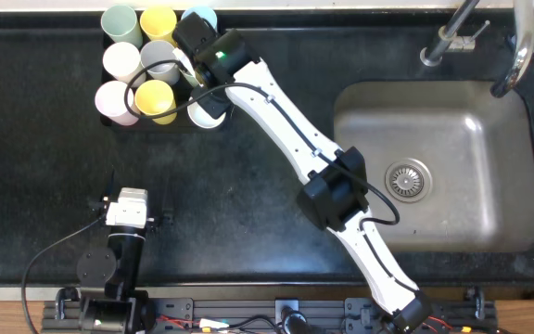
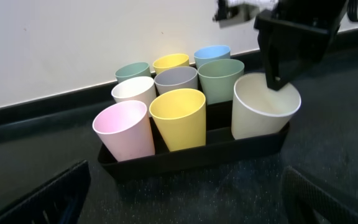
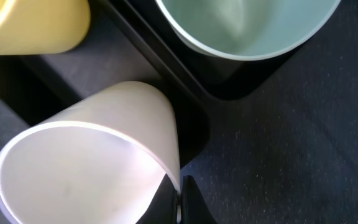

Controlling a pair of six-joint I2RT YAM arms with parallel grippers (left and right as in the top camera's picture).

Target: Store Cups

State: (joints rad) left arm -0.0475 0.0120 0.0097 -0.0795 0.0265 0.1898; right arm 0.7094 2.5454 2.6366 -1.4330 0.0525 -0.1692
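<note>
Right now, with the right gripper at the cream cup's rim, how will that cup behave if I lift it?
The cream cup looks thin-walled and empty, so probably light, and its rim may flex under the right gripper. Its smooth wall could slip. Narrower at the base, it might tip if nudged sideways in the tray.

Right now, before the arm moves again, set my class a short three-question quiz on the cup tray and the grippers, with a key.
1. How many cups show at the black tray, the gripped one included?
2. True or false: the right gripper grips the pink cup.
3. In the row nearest the arms' bases, which cup stands between the pink cup and the cream cup? A blue cup, B yellow cup, C grey cup.
Key: 1 nine; 2 false, it grips the cream cup's rim; 3 B.
</note>
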